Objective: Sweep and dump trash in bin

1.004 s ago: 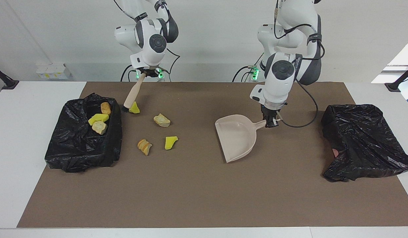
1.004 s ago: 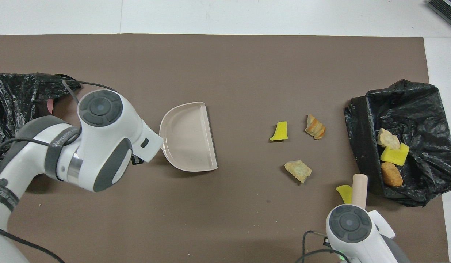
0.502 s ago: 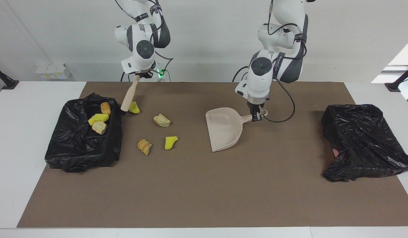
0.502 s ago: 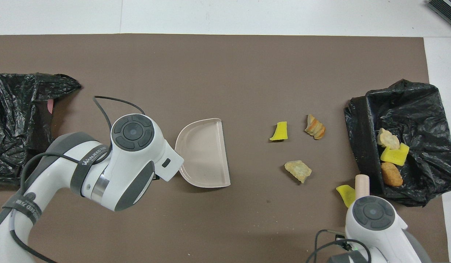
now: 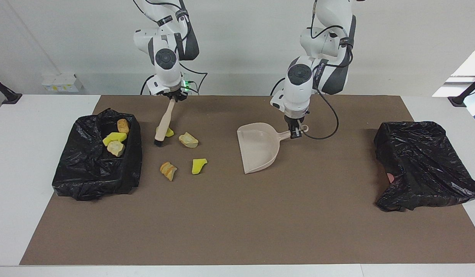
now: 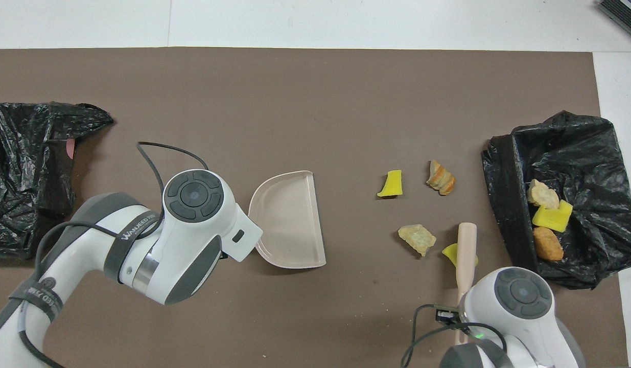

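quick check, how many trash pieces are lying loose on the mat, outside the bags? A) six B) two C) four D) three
C: four pieces lie on the mat: a yellow chunk beside the brush, a tan bread bit, a brown pastry bit and a second yellow chunk; three more already sit in the black bag at the right arm's end.

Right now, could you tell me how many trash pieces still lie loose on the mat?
4: one yellow piece beside the brush, one tan piece, one sliced bread bit, one yellow chunk. None seems hidden.
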Controlling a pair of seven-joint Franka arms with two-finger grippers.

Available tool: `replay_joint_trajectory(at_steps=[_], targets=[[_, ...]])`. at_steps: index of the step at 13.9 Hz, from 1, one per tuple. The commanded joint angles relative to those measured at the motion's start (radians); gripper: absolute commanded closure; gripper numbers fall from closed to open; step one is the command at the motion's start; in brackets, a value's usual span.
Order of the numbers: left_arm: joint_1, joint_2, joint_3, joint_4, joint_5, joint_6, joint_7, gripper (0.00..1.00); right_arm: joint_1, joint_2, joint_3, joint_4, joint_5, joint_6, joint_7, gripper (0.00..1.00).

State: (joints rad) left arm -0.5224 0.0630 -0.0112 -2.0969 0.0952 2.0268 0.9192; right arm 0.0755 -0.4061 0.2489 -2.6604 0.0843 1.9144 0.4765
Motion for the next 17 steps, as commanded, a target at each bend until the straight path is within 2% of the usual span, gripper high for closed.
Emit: replay_joint_trajectory(at_steps=[1,3,5,8,13,17], targets=[[-0.021,-0.037,0.01,-0.044,0.021,0.024,-0.022,1.0,0.044,0.186,0.006,0.138,0.054,0.038,-0.028,1.0],[-0.021,-0.037,0.01,-0.046,0.021,0.026,-0.026,1.0,0.114,0.297,0.006,0.216,0.063,0.119,-0.006,1.0],[-0.022,-0.04,0.01,-0.048,0.021,0.026,-0.028,1.0,0.153,0.413,0.007,0.343,0.064,0.117,-0.002,1.0],[-0.033,-0.043,0.01,-0.054,0.021,0.026,-0.045,1.0,0.291,0.565,0.013,0.515,0.135,0.129,0.062,1.0],[-0.031,-0.063,0.01,-0.098,0.02,0.081,-0.048,1.0,0.345,0.569,0.044,0.56,0.184,0.137,0.054,1.0],[-0.025,-0.063,0.01,-0.106,0.02,0.105,-0.049,1.0,0.339,0.553,0.043,0.684,0.167,0.059,0.048,1.0]])
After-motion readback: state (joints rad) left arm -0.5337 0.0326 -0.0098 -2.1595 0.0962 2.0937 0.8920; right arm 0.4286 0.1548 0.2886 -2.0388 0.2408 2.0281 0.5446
